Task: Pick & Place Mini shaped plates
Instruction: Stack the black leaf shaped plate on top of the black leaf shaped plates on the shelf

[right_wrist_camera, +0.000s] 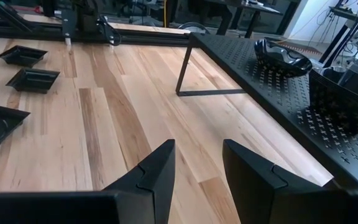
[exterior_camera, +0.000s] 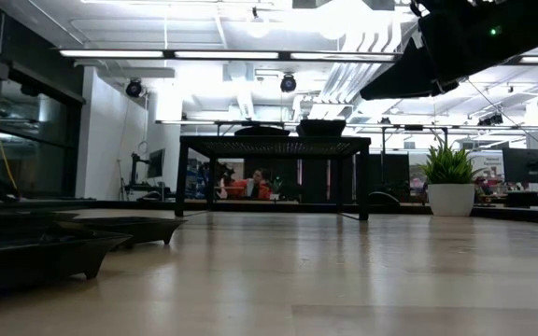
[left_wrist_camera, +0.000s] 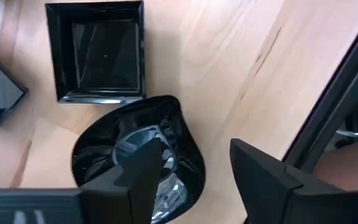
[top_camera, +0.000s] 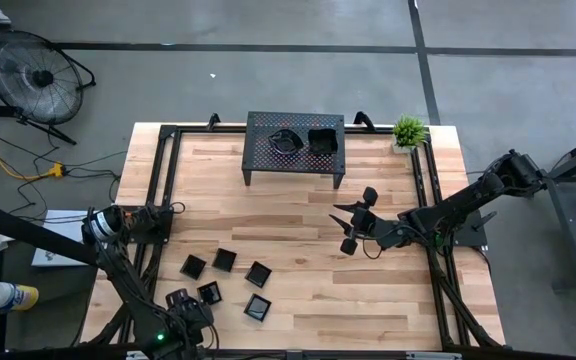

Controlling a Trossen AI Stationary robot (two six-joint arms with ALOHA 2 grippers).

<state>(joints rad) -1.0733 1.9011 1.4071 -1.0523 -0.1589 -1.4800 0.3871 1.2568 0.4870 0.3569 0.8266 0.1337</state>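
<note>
**Progress.** Two mini shaped plates rest on the perforated rack (top_camera: 295, 147) at the far side of the table: a rounded wavy dish (top_camera: 284, 141) and a square dish (top_camera: 322, 139), side by side. The rest remain on the table's near-left part: five square dishes (top_camera: 224, 260) lie loosely grouped, and a sixth, a ruffled dish (left_wrist_camera: 143, 149), sits just beside one of them under the left arm. Judged from this, the job is early; most pieces are yet to be carried over.

**Left gripper** (left_wrist_camera: 197, 180). At the near-left table edge, over the ruffled dish. Fingers spread, one over the dish's bowl, the other outside its rim; nothing is clamped.

**Right gripper** (right_wrist_camera: 197, 171). Right of table centre, pointing left across the table. Fingers parted, bare wood between them; it carries nothing.

**Surface.** Light wooden plank table (top_camera: 298, 290), bordered by black frame rails. A small potted plant (top_camera: 408, 131) stands at the far-right corner.

**Room.** Grey concrete floor; a floor fan (top_camera: 34, 76) and a yellow cable (top_camera: 8, 165) to the far left. The low view shows an open workshop with ceiling strip lights and a person seated far behind the rack.
</note>
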